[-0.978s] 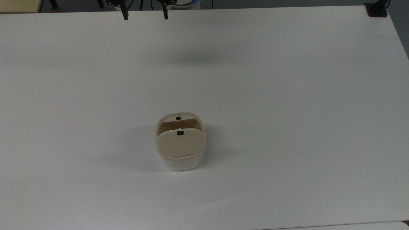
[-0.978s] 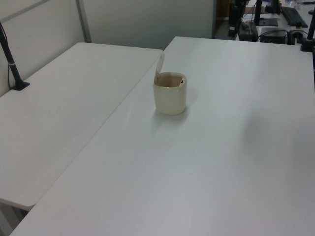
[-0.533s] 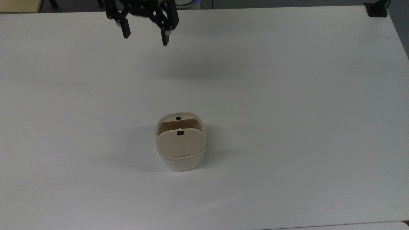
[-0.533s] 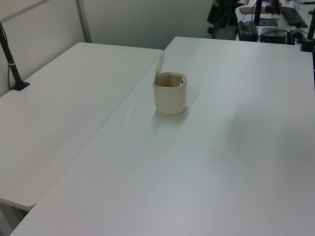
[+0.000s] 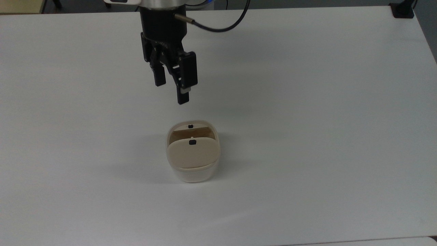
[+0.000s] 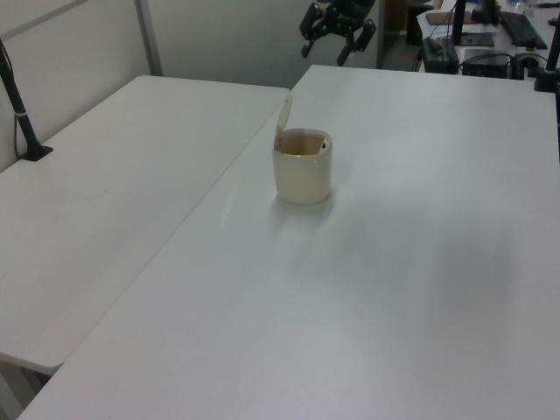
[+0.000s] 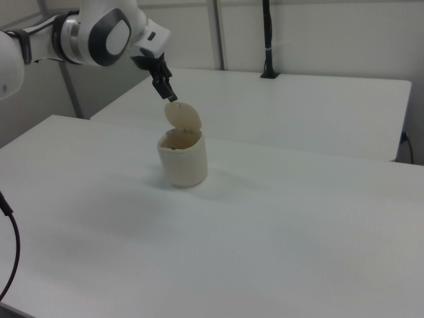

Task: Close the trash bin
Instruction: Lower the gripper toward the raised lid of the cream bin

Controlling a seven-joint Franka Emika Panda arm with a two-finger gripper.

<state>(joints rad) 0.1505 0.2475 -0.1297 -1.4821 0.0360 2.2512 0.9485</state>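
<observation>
No text, label, brand, number or sign can be read anywhere

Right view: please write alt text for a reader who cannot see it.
A small whitish trash bin stands on a white table with its beige lid raised upright. A robot arm's black gripper hangs just above the lid's top edge, not touching it.

White table (image 5: 307, 102) bearing trash bin (image 5: 193, 164)
</observation>
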